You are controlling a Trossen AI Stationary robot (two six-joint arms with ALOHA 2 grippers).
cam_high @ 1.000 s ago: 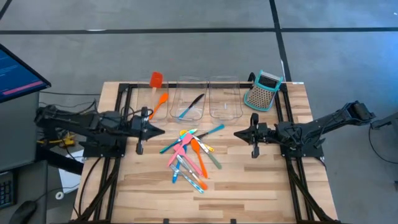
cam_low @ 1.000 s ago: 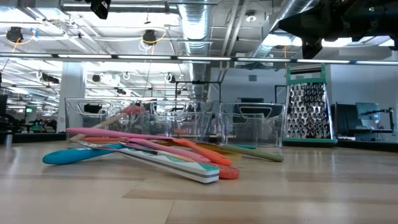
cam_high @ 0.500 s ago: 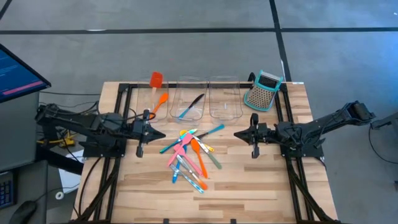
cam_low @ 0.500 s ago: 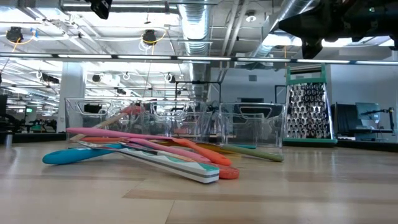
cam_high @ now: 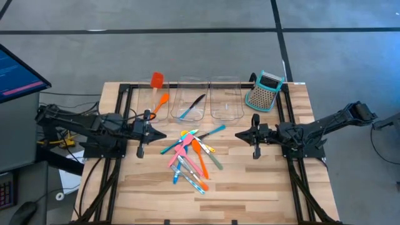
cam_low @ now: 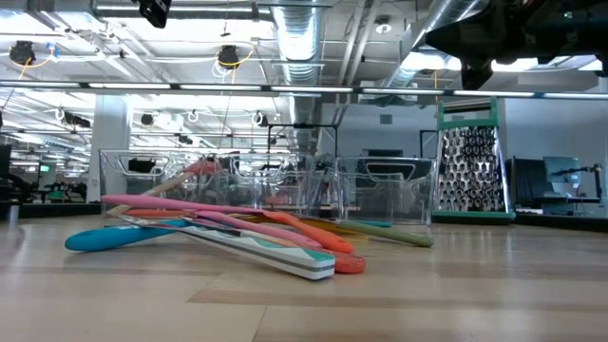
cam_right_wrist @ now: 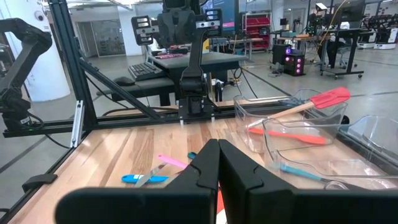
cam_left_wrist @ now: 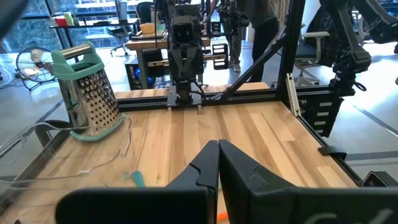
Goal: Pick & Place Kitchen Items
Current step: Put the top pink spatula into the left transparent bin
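Observation:
The kitchen items lie in a loose pile [cam_high: 190,156] at the table's middle: orange, pink, teal, blue and yellow utensils crossing one another [cam_low: 228,233]. A red spatula [cam_high: 156,79] and an orange one [cam_high: 161,102] sit in the left clear bin. A knife with a black blade [cam_high: 197,100] and a teal handle lies in the middle bin. My left gripper [cam_high: 164,132] hovers shut left of the pile, its fingers [cam_left_wrist: 218,148] pointing level. My right gripper [cam_high: 237,134] hovers shut right of the pile, fingers [cam_right_wrist: 218,148] level too. Both are clear of everything.
Three clear bins [cam_high: 226,100] stand in a row along the far side. A teal-and-grey box grater [cam_high: 264,90] stands upright at the far right [cam_low: 467,157]. Black frame rails [cam_high: 122,125] run along both table sides. Bare wood shows near the front edge [cam_high: 200,200].

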